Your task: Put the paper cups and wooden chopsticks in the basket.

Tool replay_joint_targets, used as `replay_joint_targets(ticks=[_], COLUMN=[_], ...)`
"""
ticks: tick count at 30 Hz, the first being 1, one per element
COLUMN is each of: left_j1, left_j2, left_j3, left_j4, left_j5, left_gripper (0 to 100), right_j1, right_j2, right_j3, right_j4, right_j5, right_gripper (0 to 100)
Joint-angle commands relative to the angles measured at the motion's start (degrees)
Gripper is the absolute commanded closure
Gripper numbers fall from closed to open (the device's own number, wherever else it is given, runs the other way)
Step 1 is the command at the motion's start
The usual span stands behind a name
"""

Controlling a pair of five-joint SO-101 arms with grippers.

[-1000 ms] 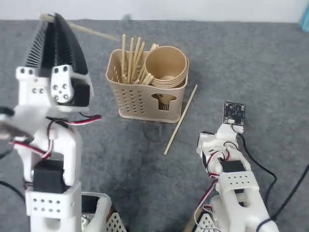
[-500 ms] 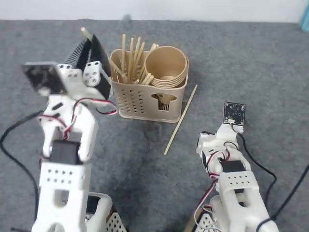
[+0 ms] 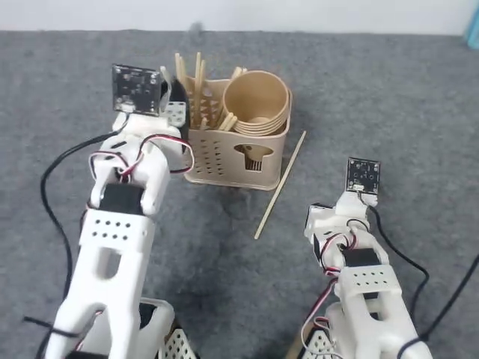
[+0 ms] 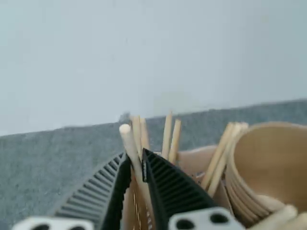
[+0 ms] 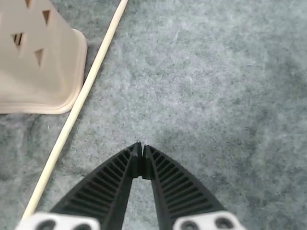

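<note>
A beige perforated basket (image 3: 224, 161) stands at the back centre, holding stacked paper cups (image 3: 257, 101) and several upright wooden chopsticks (image 3: 200, 78). My left gripper (image 4: 135, 165) is over the basket's left end, shut on a chopstick (image 4: 128, 141) that stands upright among the others. The cups (image 4: 268, 163) show beside it. One loose chopstick (image 3: 281, 183) lies on the carpet along the basket's right side. My right gripper (image 5: 141, 153) is shut on nothing, low over the carpet near that chopstick (image 5: 79, 103) and the basket's corner (image 5: 41, 62).
Grey carpet (image 3: 389, 90) covers the table, with open room to the right of the basket and in front of it. A pale wall (image 4: 153, 48) runs along the back edge. Arm bases and cables (image 3: 419, 269) occupy the near side.
My left arm has swung right and down from the far left, carrying the chopstick over the basket's left end and tipping it upright. The right arm has not moved.
</note>
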Motion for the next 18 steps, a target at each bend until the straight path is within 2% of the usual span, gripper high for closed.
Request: replay_joint_targets(ticks=[1,6,10,14,18], left_j1=[0.09,0.09,0.00,-0.44,-0.62], left_j2=[1.85,6.42,7.47,3.43,-5.63], left_j3=[-0.13,-0.22,-0.48,-0.48,-0.75], left_j4=[1.23,0.79,1.05,1.14,2.73], left_j5=[-1.58,-1.58,-1.32,-0.09,2.73], left_gripper=[99,98,86,74,74], right_j1=[0.75,0.75,0.75,0.75,0.75], right_j2=[0.13,0.13,0.13,0.13,0.13], right_j3=[-1.67,-1.67,-1.67,-1.67,-1.67], right_j4=[-1.10,-1.10,-1.10,-1.10,-1.10], right_j5=[-0.09,-0.09,-0.09,-0.09,-0.09], right_gripper=[99.0,99.0,99.0,99.0,99.0])
